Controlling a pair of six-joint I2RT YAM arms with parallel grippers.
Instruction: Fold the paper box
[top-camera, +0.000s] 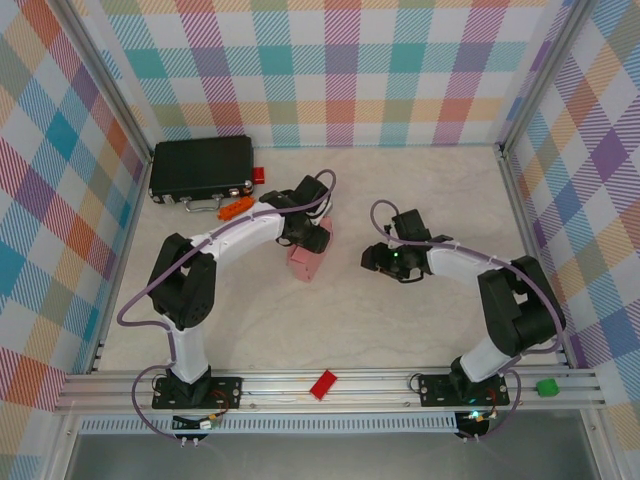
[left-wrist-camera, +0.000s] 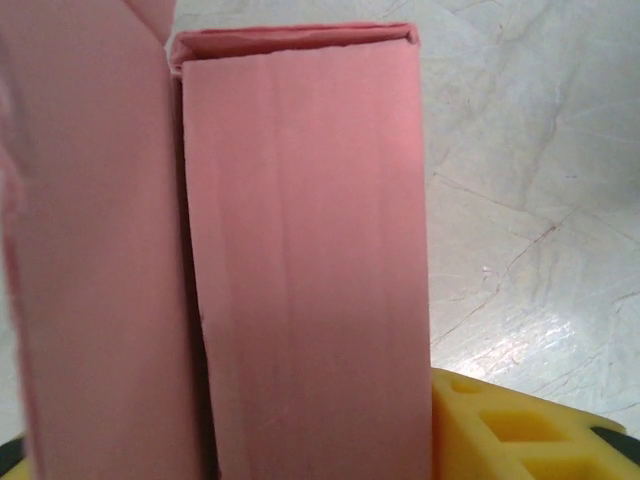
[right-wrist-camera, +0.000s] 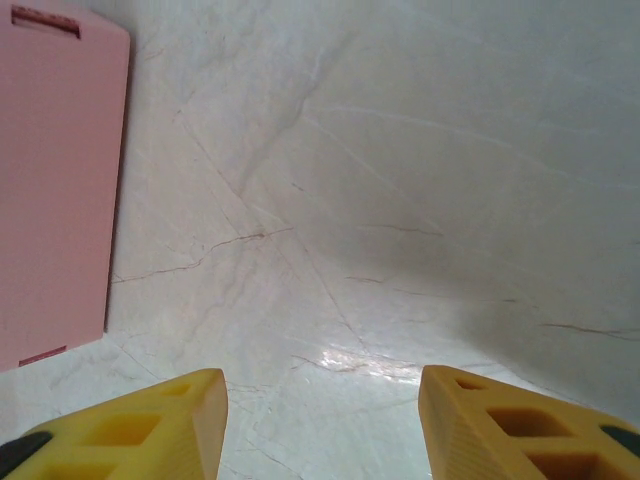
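Left fingers (left-wrist-camera: 520, 430) straddle the pink box (left-wrist-camera: 300, 260), the one clearly visible yellow finger touching its side; whether they pinch it cannot be told. Right fingers (right-wrist-camera: 520, 425) are spread over the bench (right-wrist-camera: 400, 200), holding nothing, near the box but apart from it. The box sits mid-bench, well apart from a black case (top-camera: 200, 168) at the far left corner.

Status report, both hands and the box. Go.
Left hand astride paper box, grip unconfirmed. Right hand open, empty, apart from box. Black case back left, not in the way.
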